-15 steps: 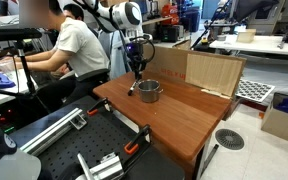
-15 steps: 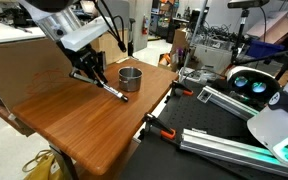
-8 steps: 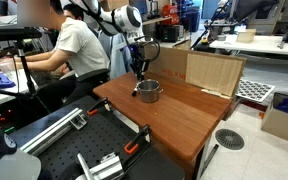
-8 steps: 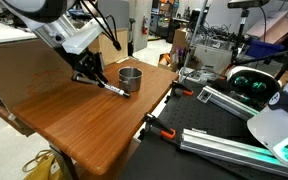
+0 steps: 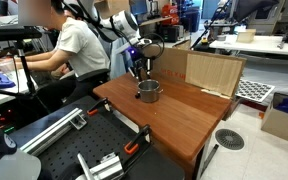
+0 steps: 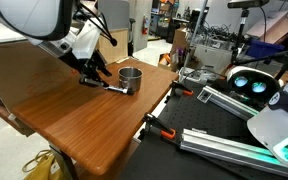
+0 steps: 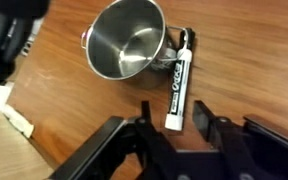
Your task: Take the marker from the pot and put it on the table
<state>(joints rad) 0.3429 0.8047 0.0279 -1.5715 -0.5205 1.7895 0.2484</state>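
Observation:
The silver pot [image 7: 127,40] stands upright on the red-brown table [image 7: 64,110], its dark inside empty. The whitish marker [image 7: 179,85] lies flat on the table right beside the pot, near its short handle. My gripper [image 7: 172,103] is open, its two fingers on either side of the marker's near end, a little above it and not touching it. In both exterior views the pot [image 5: 148,92] [image 6: 130,78] is near the table's far edge. The marker [image 6: 114,87] lies between the pot and my gripper [image 6: 92,78], which also shows above the pot's side [image 5: 136,70].
A cardboard panel [image 5: 214,70] stands along the table's edge behind the pot. A seated person [image 5: 74,45] is close to the table's far side. A black platform with orange clamps [image 6: 189,125] adjoins the table's edge.
My gripper has let go of the marker and moved down a little. The marker stays flat on the table beside the pot.

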